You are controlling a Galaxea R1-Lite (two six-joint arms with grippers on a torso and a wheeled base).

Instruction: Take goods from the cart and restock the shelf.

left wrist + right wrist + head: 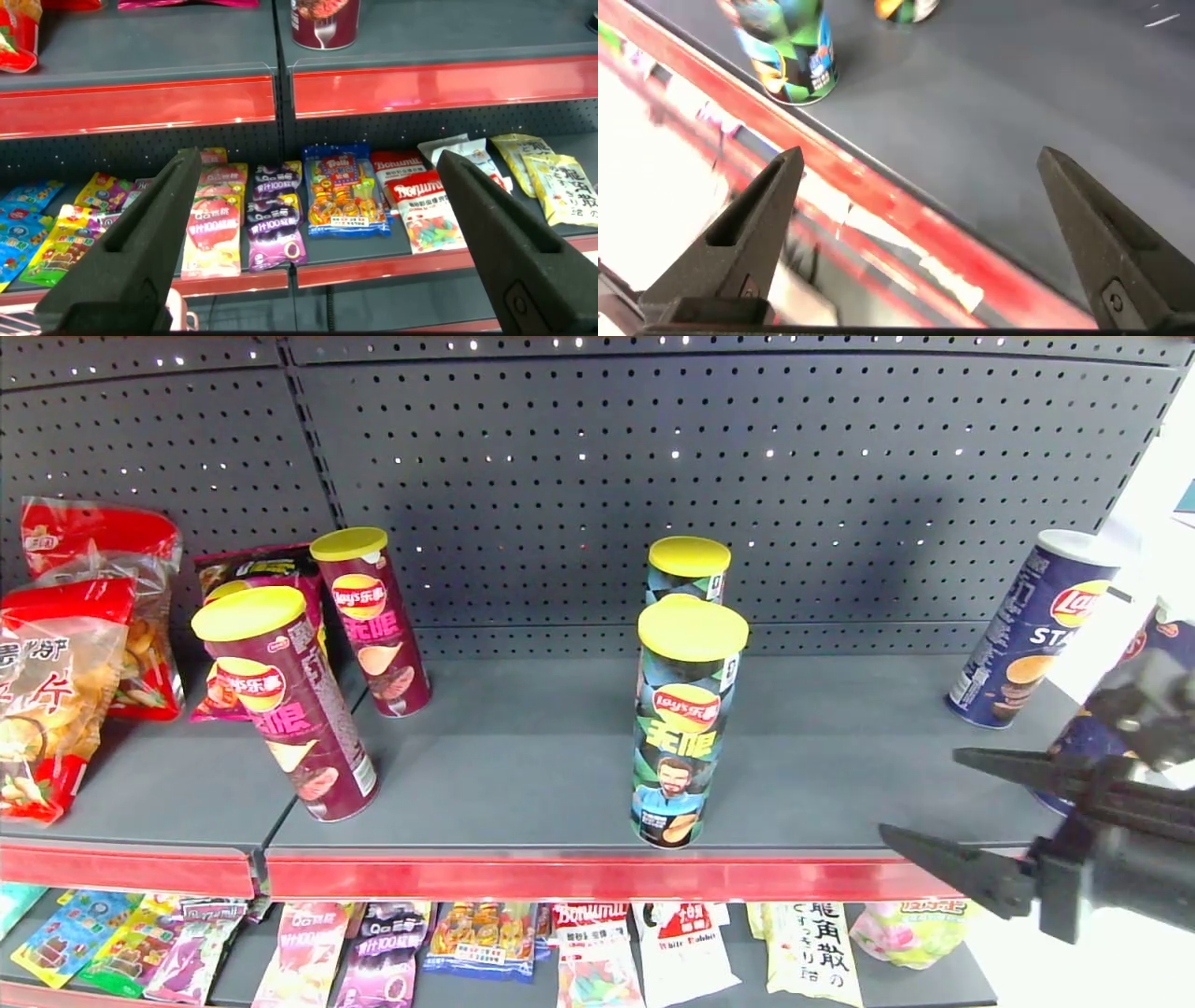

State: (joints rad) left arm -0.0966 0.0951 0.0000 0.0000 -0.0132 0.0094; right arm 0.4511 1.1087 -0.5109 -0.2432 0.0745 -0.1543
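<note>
At the lower right of the head view the right gripper hangs in front of the shelf, its fingers spread wide and holding nothing. The left gripper is likewise open and empty, facing candy packets on the lower shelf. A green chip can stands upright near the shelf's red front edge, centre frame, with a second green can right behind it. Two maroon chip cans stand centre left, one ahead of the other. A blue chip can stands far right. Red snack bags fill the left edge. A grey pegboard backs everything.
</note>
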